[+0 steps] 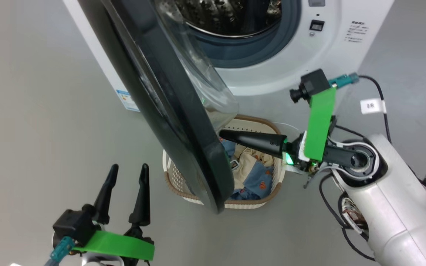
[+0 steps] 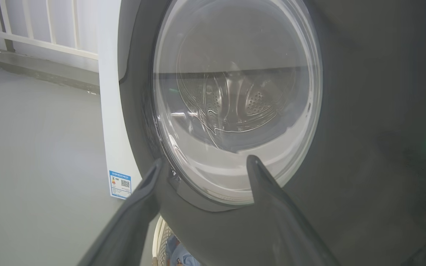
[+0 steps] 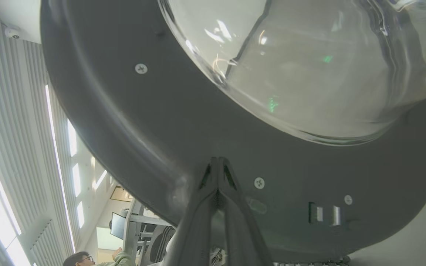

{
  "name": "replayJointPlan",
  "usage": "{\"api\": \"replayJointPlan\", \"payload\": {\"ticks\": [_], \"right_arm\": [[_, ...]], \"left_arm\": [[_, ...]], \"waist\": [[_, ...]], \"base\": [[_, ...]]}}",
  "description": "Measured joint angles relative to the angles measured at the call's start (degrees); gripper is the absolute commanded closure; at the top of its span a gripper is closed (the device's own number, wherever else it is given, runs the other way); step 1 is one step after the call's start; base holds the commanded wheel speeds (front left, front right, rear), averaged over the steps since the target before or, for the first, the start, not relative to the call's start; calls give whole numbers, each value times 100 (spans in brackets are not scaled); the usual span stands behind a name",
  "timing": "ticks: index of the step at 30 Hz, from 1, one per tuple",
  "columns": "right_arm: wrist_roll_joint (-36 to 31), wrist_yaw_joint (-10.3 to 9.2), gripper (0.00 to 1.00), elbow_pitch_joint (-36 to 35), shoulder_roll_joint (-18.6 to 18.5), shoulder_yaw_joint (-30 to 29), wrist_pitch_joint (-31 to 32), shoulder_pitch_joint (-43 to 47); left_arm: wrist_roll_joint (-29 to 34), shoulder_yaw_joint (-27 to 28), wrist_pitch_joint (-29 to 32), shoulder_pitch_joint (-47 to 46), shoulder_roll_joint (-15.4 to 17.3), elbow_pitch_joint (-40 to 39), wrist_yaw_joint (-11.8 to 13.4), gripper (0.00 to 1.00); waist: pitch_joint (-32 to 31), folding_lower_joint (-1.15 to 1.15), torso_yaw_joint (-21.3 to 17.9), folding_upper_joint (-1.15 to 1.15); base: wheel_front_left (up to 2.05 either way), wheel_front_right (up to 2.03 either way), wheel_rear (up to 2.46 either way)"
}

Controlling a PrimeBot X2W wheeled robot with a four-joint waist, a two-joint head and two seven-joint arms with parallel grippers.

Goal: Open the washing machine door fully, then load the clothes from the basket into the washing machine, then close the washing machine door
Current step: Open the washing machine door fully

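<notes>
door-opening is under way: washing machine door (image 1: 168, 111) stands part open, right tool (image 1: 223, 135), pinched together, tip against its inner face. left tool (image 1: 129, 168) hangs spread wide, holding nothing. clothes (image 1: 253, 173) lie in the basket (image 1: 257, 123) below the door; loading and closing remain.

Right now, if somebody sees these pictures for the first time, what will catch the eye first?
The large round glossy black door with its bulging clear glass window dominates, standing partly open before the big white washing machine. The right gripper, dark fingers shut, has its tips against the door's inner face, above a small cream plastic basket of light-blue and cream clothes. The left gripper stands open at the head view's lower left.
</notes>
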Motion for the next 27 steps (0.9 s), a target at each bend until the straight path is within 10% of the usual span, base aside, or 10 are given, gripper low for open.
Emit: {"api": "replayJointPlan", "payload": {"ticks": [4, 9, 21, 27], "right_arm": [[-119, 0, 99, 86, -156, -77, -267, 138], [-119, 0, 67, 111, -237, -167, -531, 316], [-122, 0, 40, 144, -472, -313, -1136, 988], [-129, 0, 2, 112, -578, -335, -1469, 1257]], "left_arm": [[67, 38, 0, -1, 0, 12, 0, 0], [130, 75, 0, 16, 1, 40, 0, 0], [202, 243, 0, 470, 118, 111, 0, 0], [203, 403, 0, 668, 236, 111, 0, 0]], "waist": [[-89, 0, -114, 0], [-198, 0, -249, 0], [-614, 0, -687, 0], [-804, 0, -946, 0]], "base": [[0, 0, 0], [0, 0, 0], [0, 0, 0], [0, 0, 0]]}}
